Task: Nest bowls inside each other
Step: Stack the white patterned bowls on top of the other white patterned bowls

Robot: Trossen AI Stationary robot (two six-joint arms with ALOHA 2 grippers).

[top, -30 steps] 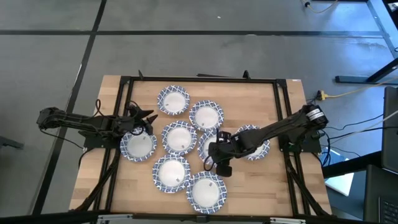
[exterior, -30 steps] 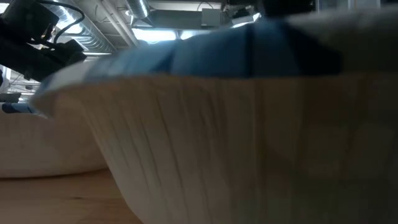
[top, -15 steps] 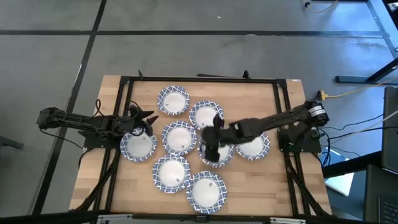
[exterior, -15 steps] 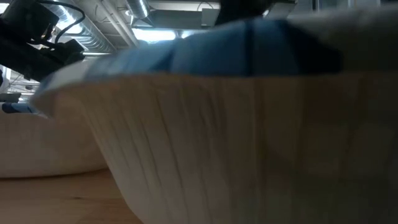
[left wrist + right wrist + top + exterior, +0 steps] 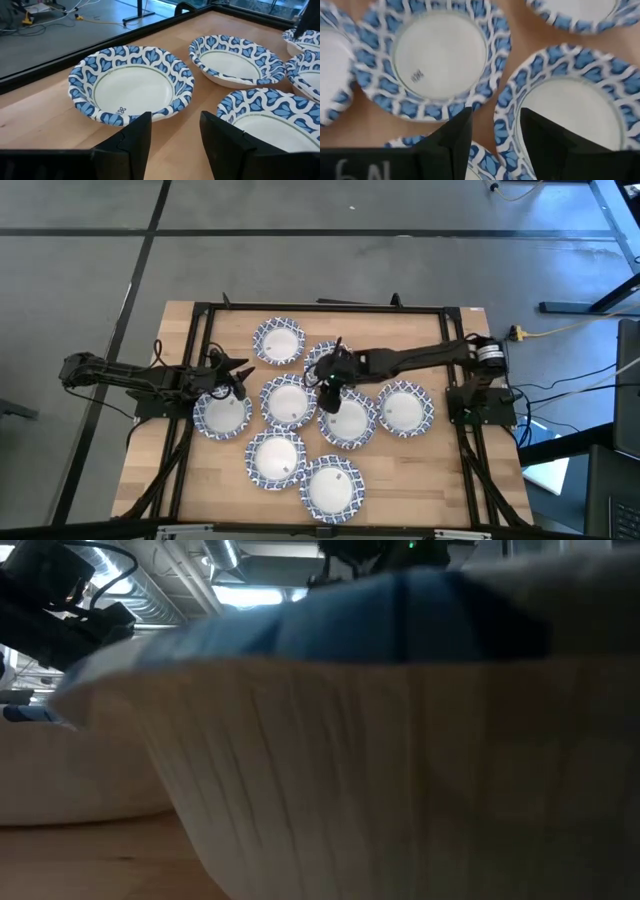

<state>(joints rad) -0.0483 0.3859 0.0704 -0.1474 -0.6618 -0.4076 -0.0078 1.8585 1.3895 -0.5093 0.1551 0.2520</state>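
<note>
Bowls [image 5: 286, 401] lay spread out on a pale wooden worktop [image 5: 420, 480], each one white inside with a blue leafy edge. Eight of them showed from above, sitting close together in a bunch, with none inside another. A dark metal frame [image 5: 322, 308] ran around the worktop, and grey floor [image 5: 300, 260] with dark lines lay all around it. A yellow cable [image 5: 555, 330] trailed off on the right side. In the low view one bowl [image 5: 400, 740] sat so close that it filled almost everything, with pipes and lights on the ceiling [image 5: 230, 570] behind it.

The right tool [image 5: 326, 381] hung over the middle of the bunch, its arm stretched far across from the right. Its two fingers [image 5: 451, 137] were apart with nothing between them. Below it were the edges of two bowls side by side: one bowl [image 5: 439, 57] just ahead of it and another bowl [image 5: 570, 115] beside that one. It did not seem to touch either.

The left tool [image 5: 228, 376] waited at the left side, by the edge of a bowl [image 5: 222, 414]. Its fingers [image 5: 135, 137] were apart too and held nothing. Another bowl [image 5: 131, 85] sat just in front of it.
</note>
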